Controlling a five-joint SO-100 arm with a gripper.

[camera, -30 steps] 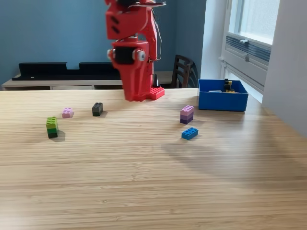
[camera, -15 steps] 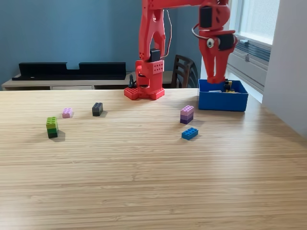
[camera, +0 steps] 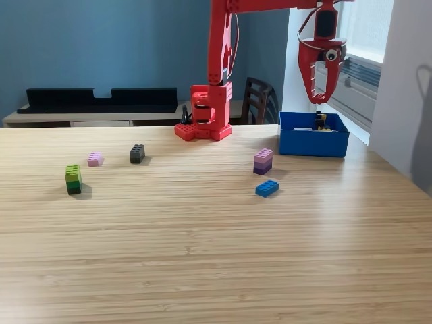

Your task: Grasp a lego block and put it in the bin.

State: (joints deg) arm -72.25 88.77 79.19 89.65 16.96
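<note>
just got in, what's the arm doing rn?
The red arm is sorting lego blocks into the blue bin. Its gripper hangs above the bin with its jaws closed; whether they hold a block is hard to tell. A few blocks already lie in the bin. Five remain on the table: a green stack, a pink block, a dark block, a purple stack and a blue block.

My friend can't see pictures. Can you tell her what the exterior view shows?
A red robot arm holds its claw above a blue bin at the table's far right. Five lego pieces lie loose on the wooden table: green, pink, black, purple and blue.
</note>
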